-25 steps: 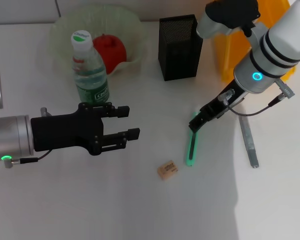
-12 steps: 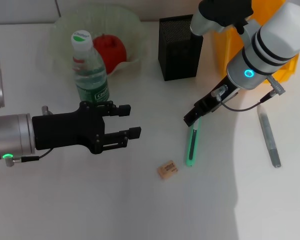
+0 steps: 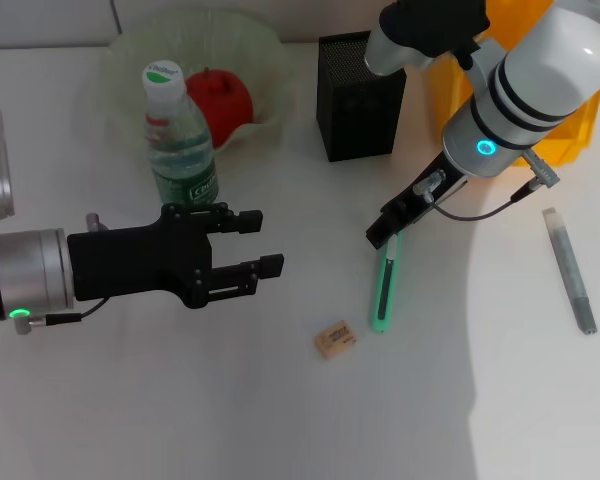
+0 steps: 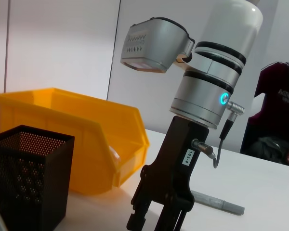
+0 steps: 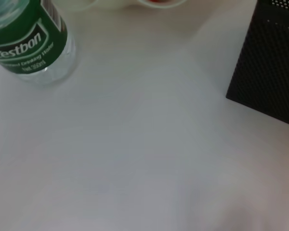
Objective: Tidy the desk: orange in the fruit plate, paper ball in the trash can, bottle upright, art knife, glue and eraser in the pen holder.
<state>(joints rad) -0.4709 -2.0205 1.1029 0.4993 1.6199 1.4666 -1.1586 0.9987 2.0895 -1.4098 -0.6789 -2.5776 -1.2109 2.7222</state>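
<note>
A green art knife [image 3: 383, 288] lies flat on the white desk. My right gripper [image 3: 384, 231] hovers at its far end; it also shows in the left wrist view [image 4: 156, 222]. A tan eraser [image 3: 335, 339] lies just left of the knife's near end. A grey glue stick [image 3: 570, 270] lies far right. The green-labelled bottle [image 3: 179, 140] stands upright. A red-orange fruit [image 3: 220, 100] sits in the pale fruit plate [image 3: 130, 55]. The black mesh pen holder [image 3: 358, 95] stands behind the knife. My left gripper [image 3: 257, 243] is open and empty at mid-left. No paper ball is visible.
A yellow bin [image 3: 550, 110] stands at the back right behind my right arm, also in the left wrist view [image 4: 77, 130]. The right wrist view shows the bottle [image 5: 29, 43] and the pen holder [image 5: 272, 72]. A person [image 4: 277, 115] sits beyond the desk.
My right gripper has moved a little left and back along the knife's far end. The glue stick has moved to the right across the desk. The left arm has stayed in place.
</note>
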